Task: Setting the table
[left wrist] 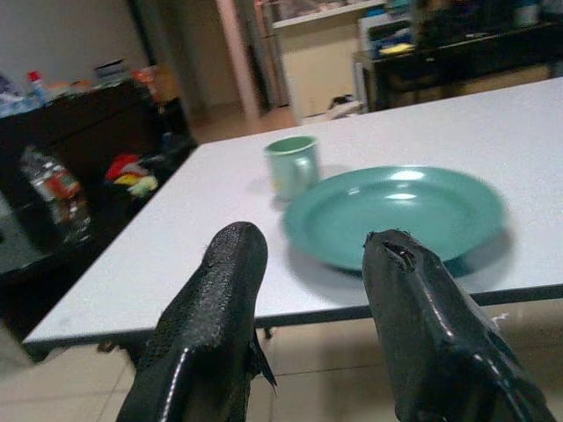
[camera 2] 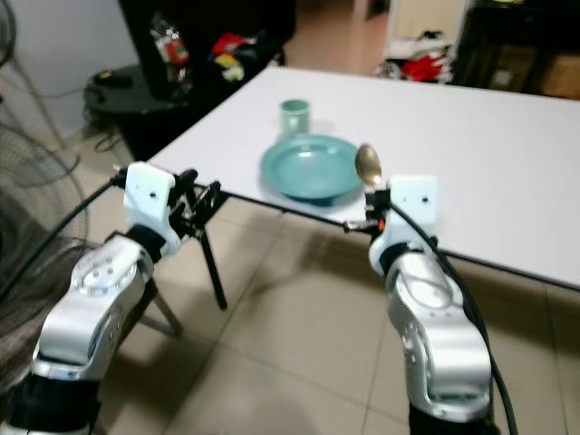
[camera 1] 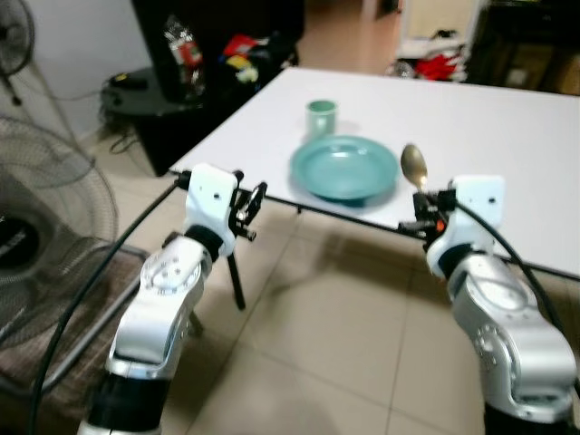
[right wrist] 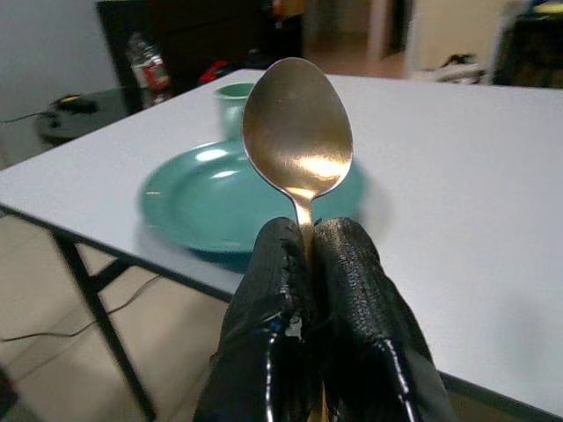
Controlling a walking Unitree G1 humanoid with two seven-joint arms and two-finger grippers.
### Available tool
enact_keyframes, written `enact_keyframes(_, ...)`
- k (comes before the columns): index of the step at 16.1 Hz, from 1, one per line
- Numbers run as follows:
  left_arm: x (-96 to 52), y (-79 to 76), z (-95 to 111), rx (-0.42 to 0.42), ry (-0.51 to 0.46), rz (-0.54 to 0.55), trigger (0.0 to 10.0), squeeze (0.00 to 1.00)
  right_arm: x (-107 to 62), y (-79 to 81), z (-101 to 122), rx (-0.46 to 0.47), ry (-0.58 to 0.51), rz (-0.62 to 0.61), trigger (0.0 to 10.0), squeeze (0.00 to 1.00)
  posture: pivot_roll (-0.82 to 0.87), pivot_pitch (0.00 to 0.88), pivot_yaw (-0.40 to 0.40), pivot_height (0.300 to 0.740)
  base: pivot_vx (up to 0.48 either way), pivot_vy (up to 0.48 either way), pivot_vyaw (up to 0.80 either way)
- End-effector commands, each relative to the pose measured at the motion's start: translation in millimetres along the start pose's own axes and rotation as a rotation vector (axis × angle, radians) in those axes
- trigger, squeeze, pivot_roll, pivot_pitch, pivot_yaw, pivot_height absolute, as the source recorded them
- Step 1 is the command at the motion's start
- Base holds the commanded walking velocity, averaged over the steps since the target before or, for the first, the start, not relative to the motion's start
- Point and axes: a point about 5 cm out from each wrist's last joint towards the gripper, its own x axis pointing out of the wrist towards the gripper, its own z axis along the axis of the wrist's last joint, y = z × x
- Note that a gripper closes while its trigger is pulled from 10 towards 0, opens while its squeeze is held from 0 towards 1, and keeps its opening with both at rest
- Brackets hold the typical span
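A teal plate (camera 1: 344,168) lies near the front edge of the white table (camera 1: 471,127), with a small teal cup (camera 1: 322,116) just behind it. My right gripper (camera 1: 422,210) is shut on a golden spoon (camera 1: 414,166), holding it bowl-up just right of the plate at the table's edge. In the right wrist view the spoon (right wrist: 297,132) stands out from between the black fingers (right wrist: 352,281). My left gripper (camera 1: 250,207) is open and holds nothing, hanging in front of the table's front-left corner. Its fingers (left wrist: 220,299) point toward the plate (left wrist: 396,211) and cup (left wrist: 292,165).
Two standing fans (camera 1: 36,208) are on my left. A dark cabinet (camera 1: 195,68) with bottles and clutter stands beyond the table's left side. Black table legs (camera 1: 237,281) stand under the front corner. Tiled floor (camera 1: 335,335) lies below my arms.
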Motion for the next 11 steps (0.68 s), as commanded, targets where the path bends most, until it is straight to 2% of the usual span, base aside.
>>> enact_keyframes(1,-1.5,1.8,-2.6,0.009,0.015,-0.004,10.0,0.00,-0.4,5.5,2.5,0.000,-0.002,0.026,10.0,0.00,-0.03,0.000,0.083,0.740,0.296,0.000,0.00)
enact_keyframes(11,-2.8,1.0,-3.9,0.011,0.018,-0.019,10.0,0.00,-4.5,4.3,-2.3,0.013,0.016,0.014,10.0,0.00,-0.03,0.000,0.096,0.740,0.295,0.000,0.00)
